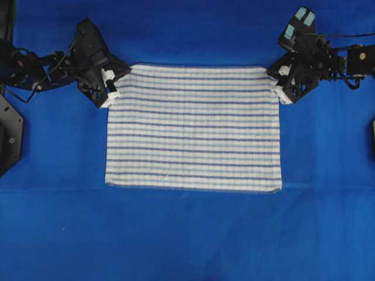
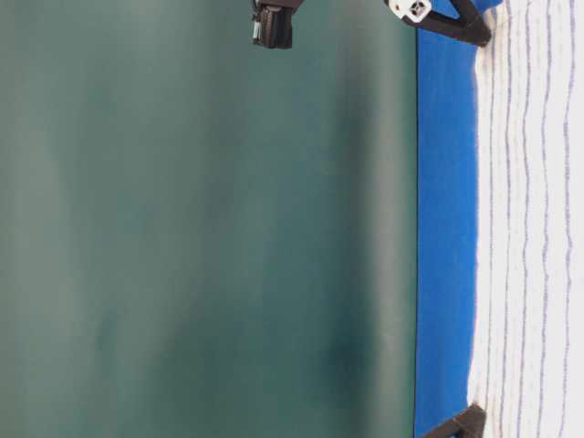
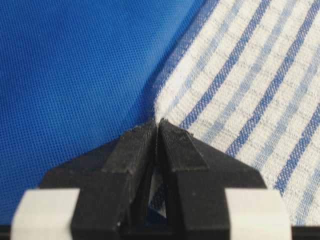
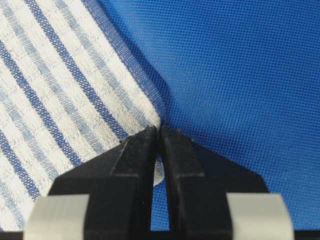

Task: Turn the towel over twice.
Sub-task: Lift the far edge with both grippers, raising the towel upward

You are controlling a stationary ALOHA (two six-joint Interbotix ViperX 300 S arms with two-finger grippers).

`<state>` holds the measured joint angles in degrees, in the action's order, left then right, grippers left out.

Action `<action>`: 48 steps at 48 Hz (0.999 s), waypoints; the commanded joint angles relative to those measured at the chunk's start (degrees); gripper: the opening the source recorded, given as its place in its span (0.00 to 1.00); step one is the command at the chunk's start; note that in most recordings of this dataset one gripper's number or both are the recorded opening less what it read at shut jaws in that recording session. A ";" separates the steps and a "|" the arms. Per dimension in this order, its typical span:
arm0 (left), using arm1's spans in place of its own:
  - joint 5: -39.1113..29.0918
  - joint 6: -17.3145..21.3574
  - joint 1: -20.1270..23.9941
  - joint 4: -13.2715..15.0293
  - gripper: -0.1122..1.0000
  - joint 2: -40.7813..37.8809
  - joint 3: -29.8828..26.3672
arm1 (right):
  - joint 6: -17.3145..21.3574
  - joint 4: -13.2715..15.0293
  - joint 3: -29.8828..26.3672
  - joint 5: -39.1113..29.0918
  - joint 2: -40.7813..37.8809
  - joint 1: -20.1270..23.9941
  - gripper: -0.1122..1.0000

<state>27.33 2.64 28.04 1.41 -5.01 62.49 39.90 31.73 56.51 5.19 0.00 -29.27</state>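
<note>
The towel (image 1: 193,129) lies spread flat in the middle of the tabletop (image 1: 187,240), which is covered in plain blue cloth; its dark and light blue stripes run from side to side in the overhead view, and its near hem lies straight and smooth. The left gripper (image 1: 117,86) sits at the towel's far left corner, and the right gripper (image 1: 273,82) sits at the far right corner, each arm reaching in from its own side of the tabletop. In the left wrist view the left gripper (image 3: 158,125) has its black jaws pressed together on the corner of the towel (image 3: 250,85), with a sliver of striped cloth showing in the narrow slot between them and the blue covering (image 3: 75,75) beside it. In the right wrist view the right gripper (image 4: 160,131) likewise has its jaws pinched on the corner of the towel (image 4: 60,90), a bit of white cloth caught between the tips, with the blue covering (image 4: 240,75) on the other side. At both corners the cloth puckers slightly toward the jaws. In the table-level view the towel (image 2: 529,228) lies low on the tabletop with its far edge close against the blue surface, a dark fingertip at each far corner.
</note>
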 commanded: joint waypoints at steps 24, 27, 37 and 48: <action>-4.75 5.01 3.78 0.18 0.12 13.62 -2.81 | -0.44 1.14 -2.81 -9.58 14.24 -6.06 0.15; -4.75 6.15 4.66 0.18 0.12 15.47 -3.52 | -0.53 2.11 -3.52 -10.99 16.61 -6.86 0.15; -5.36 9.67 6.06 0.18 0.12 21.18 -6.86 | -0.53 4.92 -6.94 -15.21 24.17 -7.65 0.15; -10.11 10.28 6.77 0.18 0.12 26.63 -11.16 | -0.53 6.77 -10.99 -20.04 29.36 -7.65 0.15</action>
<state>18.11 13.01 34.37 1.49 19.34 53.61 39.29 37.71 47.99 -13.97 27.16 -36.56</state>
